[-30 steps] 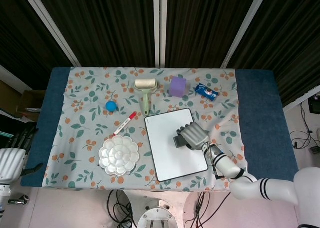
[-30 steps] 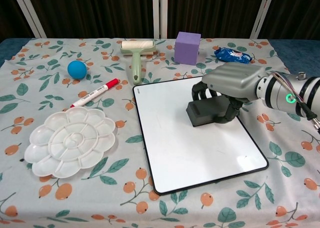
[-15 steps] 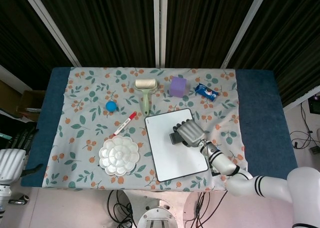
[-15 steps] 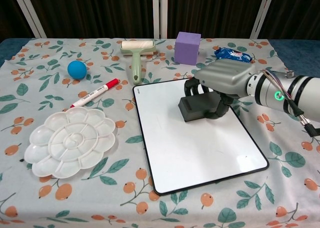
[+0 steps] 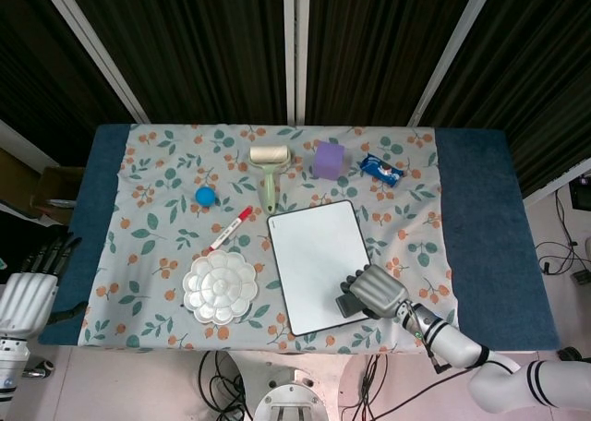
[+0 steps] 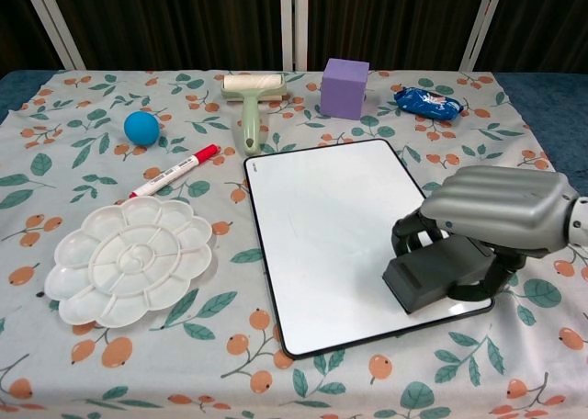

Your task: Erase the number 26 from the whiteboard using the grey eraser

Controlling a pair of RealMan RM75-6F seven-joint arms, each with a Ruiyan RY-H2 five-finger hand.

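Observation:
The whiteboard (image 5: 314, 255) (image 6: 322, 226) lies on the flowered cloth, tilted a little, and its white face shows no writing. My right hand (image 5: 377, 289) (image 6: 501, 208) holds the grey eraser (image 5: 351, 304) (image 6: 439, 277) over the board's near right corner, fingers wrapped down around the block. Whether the eraser touches the board cannot be told. My left hand (image 5: 28, 296) hangs off the table's left edge, away from everything, fingers straight and apart, holding nothing.
Left of the board are a white flower-shaped palette (image 6: 129, 258), a red marker (image 6: 175, 171) and a blue ball (image 6: 141, 127). Behind the board lie a lint roller (image 6: 250, 102), a purple cube (image 6: 344, 87) and a blue wrapped packet (image 6: 427, 101).
My right hand has carried the eraser from the board's upper middle down to its near right corner. The left hand has barely shifted.

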